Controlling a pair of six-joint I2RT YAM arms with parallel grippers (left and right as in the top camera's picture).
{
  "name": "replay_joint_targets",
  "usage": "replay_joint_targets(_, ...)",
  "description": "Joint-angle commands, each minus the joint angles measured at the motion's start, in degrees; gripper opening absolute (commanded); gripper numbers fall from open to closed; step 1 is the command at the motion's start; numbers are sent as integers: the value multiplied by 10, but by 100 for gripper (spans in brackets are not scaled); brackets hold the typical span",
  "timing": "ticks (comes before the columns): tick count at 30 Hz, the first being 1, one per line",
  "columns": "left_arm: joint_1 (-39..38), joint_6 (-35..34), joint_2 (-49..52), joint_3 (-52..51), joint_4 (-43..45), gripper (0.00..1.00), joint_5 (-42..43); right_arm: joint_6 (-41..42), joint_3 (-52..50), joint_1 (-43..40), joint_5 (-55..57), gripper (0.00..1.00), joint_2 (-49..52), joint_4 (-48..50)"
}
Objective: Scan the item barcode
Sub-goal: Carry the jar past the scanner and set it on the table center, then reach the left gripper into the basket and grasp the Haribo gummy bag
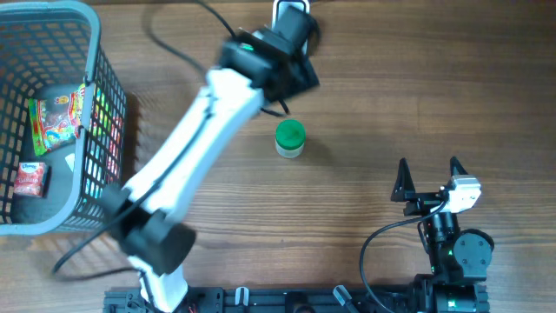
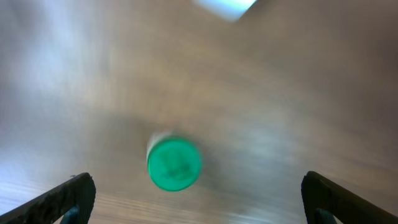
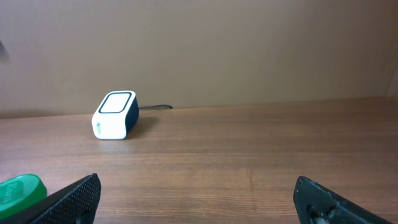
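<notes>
The green-lidded jar (image 1: 289, 139) is seen upright on the tabletop, near the scanner (image 1: 291, 9) on the robot's side. The left gripper (image 2: 198, 196) is held spread above it, nothing pinched. The right gripper (image 1: 428, 174), likewise spread, is kept farther off.

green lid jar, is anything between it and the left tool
Nothing visible does. The green-lidded jar stands alone on the wooden table, straight below the open left tool and framed by its fingers.
</notes>
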Motion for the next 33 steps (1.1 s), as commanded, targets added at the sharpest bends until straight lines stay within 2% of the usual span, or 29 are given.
replay_joint_targets(1, 50, 294, -105, 104, -23, 100, -34, -6, 0, 3, -9, 100, -3, 2)
replay_joint_targets(3, 84, 400, -153, 105, -40, 100, -37, -6, 0, 3, -9, 100, -3, 2)
replay_joint_targets(4, 105, 399, -172, 105, -48, 100, -72, -6, 0, 3, -9, 100, -3, 2)
replay_joint_targets(5, 130, 346, -187, 105, -57, 100, -125, -6, 0, 3, -9, 100, -3, 2)
replay_joint_targets(6, 172, 235, -202, 105, -75, 100, -194, -6, 0, 3, -9, 100, -3, 2)
replay_joint_targets(7, 207, 168, -208, 105, -92, 100, -221, -6, 0, 3, -9, 100, -3, 2)
replay_joint_targets(9, 318, 10, -213, 105, -149, 100, -213, -5, 0, 3, -9, 99, -3, 2)
replay_joint_targets(11, 413, -81, -202, 102, -196, 100, -188, -6, 0, 3, -9, 100, -3, 2)
replay_joint_targets(12, 449, -96, -196, 98, -206, 100, -175, -6, 0, 3, -9, 100, -3, 2)
replay_joint_targets(15, 555, -97, -162, 72, -200, 100, -111, -6, 0, 3, -9, 100, -3, 2)
replay_joint_targets(19, 631, -97, -83, 39, -155, 100, -23, -6, 0, 3, -9, 100, -3, 2)
replay_joint_targets(22, 637, -98, -25, 21, -114, 100, -16, -5, 0, 3, -9, 100, -3, 2)
replay_joint_targets(26, 637, -141, 58, 19, -79, 100, -16, -6, 0, 3, -9, 100, -3, 2)
replay_joint_targets(33, 636, -142, 175, 19, -3, 100, -16, -6, 0, 3, -9, 100, -3, 2)
